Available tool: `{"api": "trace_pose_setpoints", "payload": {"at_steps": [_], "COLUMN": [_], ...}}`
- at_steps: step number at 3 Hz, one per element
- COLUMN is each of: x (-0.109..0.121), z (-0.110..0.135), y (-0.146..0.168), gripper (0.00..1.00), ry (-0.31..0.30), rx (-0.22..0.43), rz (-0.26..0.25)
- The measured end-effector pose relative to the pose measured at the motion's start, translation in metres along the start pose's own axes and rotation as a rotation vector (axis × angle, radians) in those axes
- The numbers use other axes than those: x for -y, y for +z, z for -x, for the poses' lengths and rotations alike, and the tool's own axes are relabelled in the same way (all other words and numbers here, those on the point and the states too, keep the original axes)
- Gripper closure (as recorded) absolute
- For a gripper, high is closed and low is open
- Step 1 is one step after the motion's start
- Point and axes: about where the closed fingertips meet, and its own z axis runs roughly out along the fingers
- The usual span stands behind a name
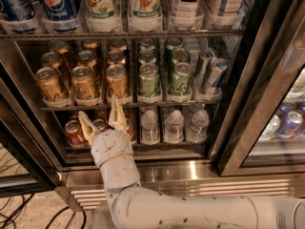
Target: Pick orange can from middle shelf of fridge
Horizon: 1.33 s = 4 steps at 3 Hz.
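With fingers spread apart, the gripper (102,120) hangs before the red cans (74,131), just beneath the middle shelf (157,103). On that shelf, the nearest orange can (116,81) bears dark script. Higher in the fridge (240,104), bottles read Pepsi (55,1) and 7UP (143,4).

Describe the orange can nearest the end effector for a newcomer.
Fridge, middle shelf, front row. The orange can is third from left, just above the open end effector. Unlike its lookalikes, it neighbours a green can.
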Motion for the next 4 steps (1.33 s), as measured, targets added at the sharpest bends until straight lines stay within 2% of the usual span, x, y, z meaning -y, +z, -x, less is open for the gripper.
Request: {"api": "trace_pose_setpoints", "payload": {"at_steps": [2, 4], "x": [0.011, 0.018], "z": [-0.004, -0.009], "y": [0.005, 0.014], "gripper": [0.39, 0.42], "ry": [-0.006, -0.014], "rx": [-0.007, -0.025], "rz": [-0.05, -0.058]}}
